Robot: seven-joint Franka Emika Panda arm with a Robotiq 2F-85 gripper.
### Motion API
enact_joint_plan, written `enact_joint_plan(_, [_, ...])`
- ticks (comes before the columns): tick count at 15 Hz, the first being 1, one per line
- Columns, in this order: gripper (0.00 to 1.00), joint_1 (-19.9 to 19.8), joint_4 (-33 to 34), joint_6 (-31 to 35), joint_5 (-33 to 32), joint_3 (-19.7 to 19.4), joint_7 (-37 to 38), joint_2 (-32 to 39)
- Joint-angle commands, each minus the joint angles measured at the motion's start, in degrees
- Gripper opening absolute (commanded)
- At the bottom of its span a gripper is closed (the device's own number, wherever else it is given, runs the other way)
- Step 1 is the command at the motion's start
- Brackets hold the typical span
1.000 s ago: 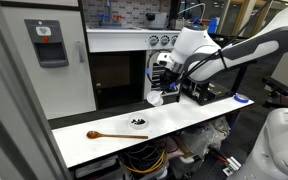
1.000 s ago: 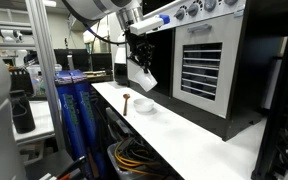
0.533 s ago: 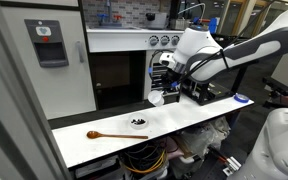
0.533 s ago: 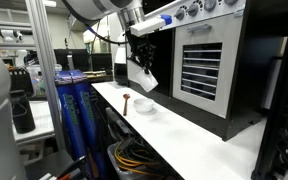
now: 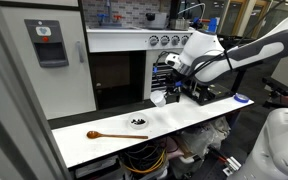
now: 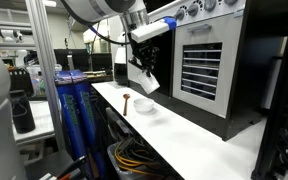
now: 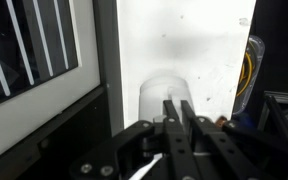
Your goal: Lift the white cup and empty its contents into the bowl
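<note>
The arm (image 5: 246,50) has shifted slightly since the earlier frame and its wrist has turned. The white cup (image 6: 147,80) has stayed almost in place. The counter (image 5: 199,112) carries the bowl (image 5: 131,125) below the gripper (image 7: 177,108) and off to one side, apart from it. The gripper is closed on the white cup, which hangs tilted at its fingertips, clear of the counter. The dark contents (image 5: 138,122) lie in the bowl, so the pour is judged complete or nearly so.
</note>
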Motion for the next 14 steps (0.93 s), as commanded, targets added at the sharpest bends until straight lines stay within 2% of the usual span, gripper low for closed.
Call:
enact_joint_plan(1, [0.02, -1.65, -3.95, 3.83, 2.1, -1.98, -2.57, -2.52])
enact_joint_plan(5, [0.02, -1.9, -7.19, 7.7, 3.38, -6.07, -4.36, -3.39])
enact_joint_plan(6, [0.02, -0.76, -4.52, 7.94, 4.98, -8.02, -5.89, -1.03])
enact_joint_plan(11, [0.02, 2.26, -4.89, 12.51, 12.66, -15.84, -14.63, -0.4])
enact_joint_plan(14, [0.02, 5.95, -4.92, 13.05, 18.41, -20.75, -20.84, -0.58])
